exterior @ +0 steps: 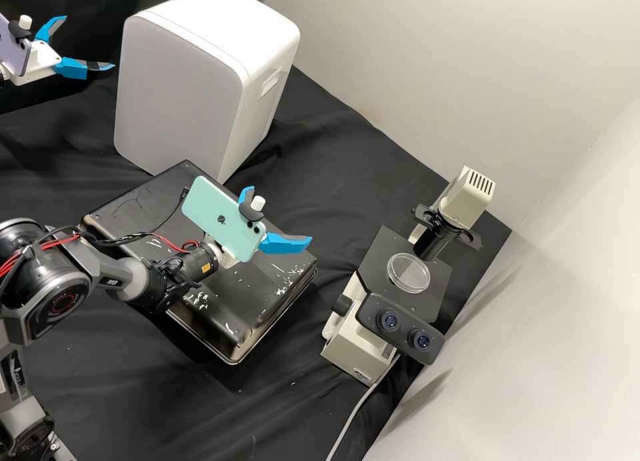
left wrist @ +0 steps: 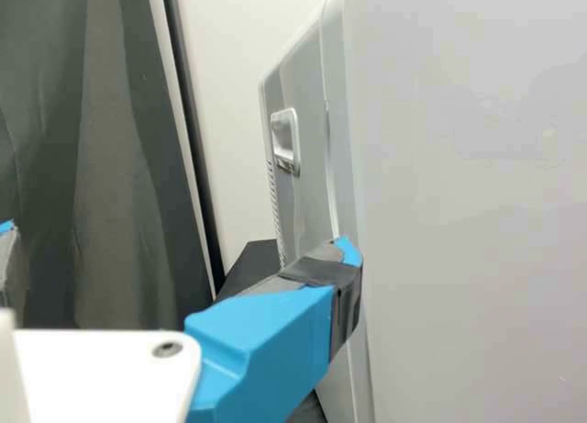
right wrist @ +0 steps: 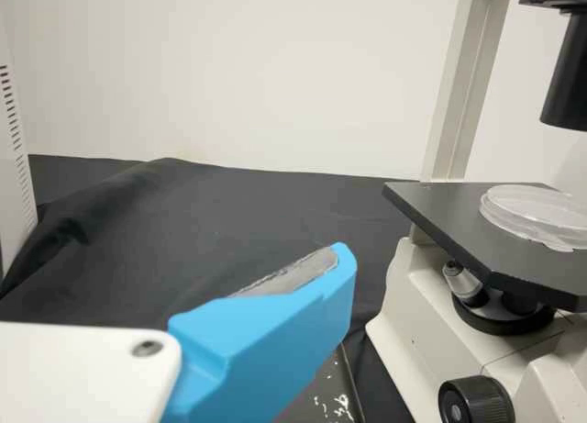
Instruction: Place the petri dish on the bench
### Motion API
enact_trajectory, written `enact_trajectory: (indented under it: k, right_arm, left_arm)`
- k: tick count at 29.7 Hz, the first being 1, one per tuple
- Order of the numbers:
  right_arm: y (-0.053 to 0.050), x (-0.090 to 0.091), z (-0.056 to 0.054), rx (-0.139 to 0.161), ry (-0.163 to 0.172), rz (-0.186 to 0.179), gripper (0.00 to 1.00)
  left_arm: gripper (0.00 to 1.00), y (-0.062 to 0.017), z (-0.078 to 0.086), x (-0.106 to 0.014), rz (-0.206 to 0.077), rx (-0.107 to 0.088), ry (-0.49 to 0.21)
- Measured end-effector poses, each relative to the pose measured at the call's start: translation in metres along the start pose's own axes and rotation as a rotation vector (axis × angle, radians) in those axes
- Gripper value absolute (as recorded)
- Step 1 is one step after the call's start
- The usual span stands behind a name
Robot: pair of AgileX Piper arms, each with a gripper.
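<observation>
Right hand [exterior: 278, 215] spread wide; petri dish [exterior: 408, 272] well apart, on microscope stage [exterior: 388, 243].

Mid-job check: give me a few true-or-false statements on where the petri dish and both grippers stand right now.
1. The petri dish lies on the microscope stage. True.
2. The right gripper holds the dish. False: its fingers are open and empty, apart from the dish, above the dark tray.
3. The left gripper is beside the white box. True.
4. The dish rests on the black bench cloth. False: it is up on the stage.
5. The left gripper's fingers are shut. False: they are open.
</observation>
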Motion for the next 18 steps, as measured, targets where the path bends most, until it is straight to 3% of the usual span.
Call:
enact_trajectory:
  k: [5, 14, 18]
  right_arm:
    - [0.0, 0.0, 0.0, 0.0, 0.0, 0.0, 1.0]
    - [0.0, 0.0, 0.0, 0.0, 0.0, 0.0, 1.0]
    - [0.0, 0.0, 0.0, 0.0, 0.0, 0.0, 1.0]
  left_arm:
    - [1.0, -0.0019, 0.008, -0.002, -0.006, -0.002, -0.023]
    - [1.0, 0.0002, 0.034, -0.021, 0.002, 0.002, -0.127]
    - [1.0, -0.0031, 0.045, -0.03, 0.02, 0.025, -0.204]
